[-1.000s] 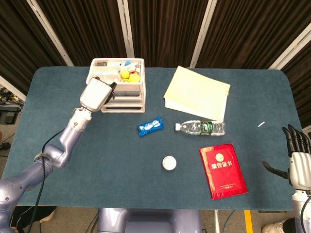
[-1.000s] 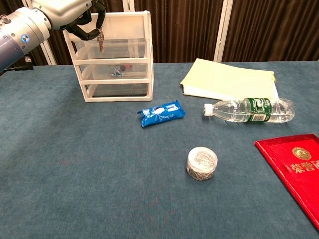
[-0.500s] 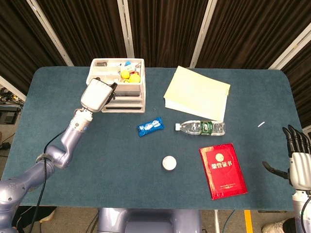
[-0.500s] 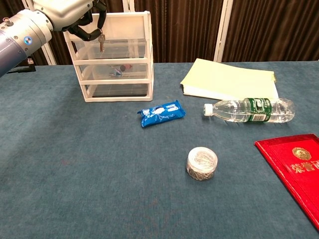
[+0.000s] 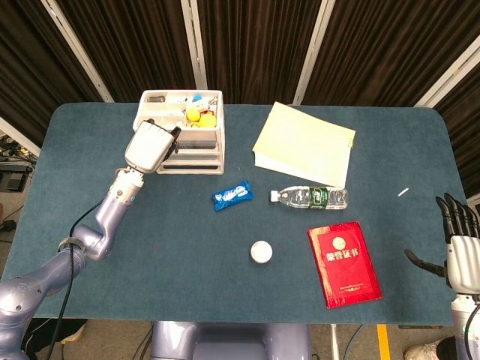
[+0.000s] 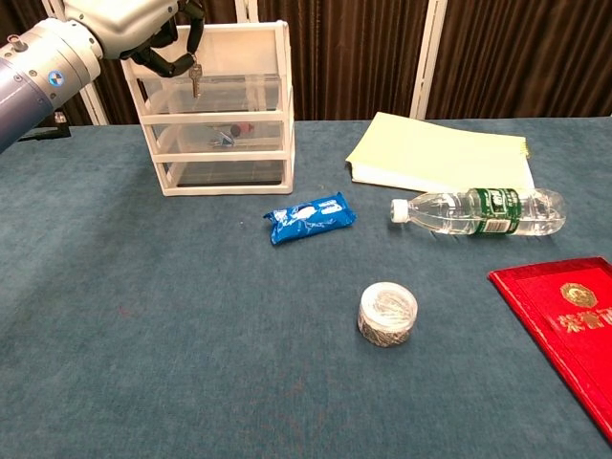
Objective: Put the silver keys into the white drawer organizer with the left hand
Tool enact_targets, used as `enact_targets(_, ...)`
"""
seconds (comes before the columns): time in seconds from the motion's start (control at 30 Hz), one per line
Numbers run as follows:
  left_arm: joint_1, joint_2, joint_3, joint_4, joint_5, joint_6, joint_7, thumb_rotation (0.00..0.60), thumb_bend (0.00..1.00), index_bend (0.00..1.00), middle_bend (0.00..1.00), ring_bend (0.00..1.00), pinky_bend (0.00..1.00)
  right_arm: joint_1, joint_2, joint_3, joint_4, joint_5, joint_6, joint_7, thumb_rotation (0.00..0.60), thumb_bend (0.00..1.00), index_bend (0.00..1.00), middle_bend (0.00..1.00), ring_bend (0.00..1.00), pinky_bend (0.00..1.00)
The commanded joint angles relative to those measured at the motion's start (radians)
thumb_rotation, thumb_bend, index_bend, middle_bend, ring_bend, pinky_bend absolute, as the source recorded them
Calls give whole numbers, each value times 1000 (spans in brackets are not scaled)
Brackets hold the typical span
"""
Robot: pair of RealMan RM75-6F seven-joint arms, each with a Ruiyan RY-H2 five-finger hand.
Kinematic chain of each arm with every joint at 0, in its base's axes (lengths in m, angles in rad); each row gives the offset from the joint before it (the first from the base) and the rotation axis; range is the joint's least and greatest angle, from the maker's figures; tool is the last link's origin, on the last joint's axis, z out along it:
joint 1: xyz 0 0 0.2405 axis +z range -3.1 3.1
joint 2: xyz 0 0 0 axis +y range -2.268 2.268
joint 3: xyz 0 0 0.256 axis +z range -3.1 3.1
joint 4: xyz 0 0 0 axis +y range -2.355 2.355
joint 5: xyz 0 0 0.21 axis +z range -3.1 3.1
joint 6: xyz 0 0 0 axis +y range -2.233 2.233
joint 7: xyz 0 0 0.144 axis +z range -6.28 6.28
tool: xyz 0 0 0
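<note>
**Keys held at front of organizer top, not yet released**

Left hand (image 6: 143, 29) has fingers curled, pinching the silver keys (image 6: 194, 78) at the top; they dangle in front of the upper tier of the white drawer organizer (image 6: 239, 143), which sits at 11 o'clock on the table (image 5: 112, 225).

Handling, my read: small, light, rigid metal, loose on a ring, so they'll swing. Slick too. Hold at the ring, as now.

Versus 1 s ago: hand and keys have stayed in place; no real change. Right hand (image 5: 459, 247) is spread and empty at the 4 o'clock edge, unmoved.
</note>
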Motion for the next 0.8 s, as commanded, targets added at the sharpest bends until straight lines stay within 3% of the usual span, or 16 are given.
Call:
enact_targets(0.03,0,-5,2,8,0,0,0,600,431,586,994,878,747,0,0,0,0,0,0,1,600,49,0,0,0,0)
enact_targets(0.8,1,-16,-6,13,-8,12,11,600,405,547,992,876,747,-2,1,0,-1,-3,4,6,600,49,0,0,0,0)
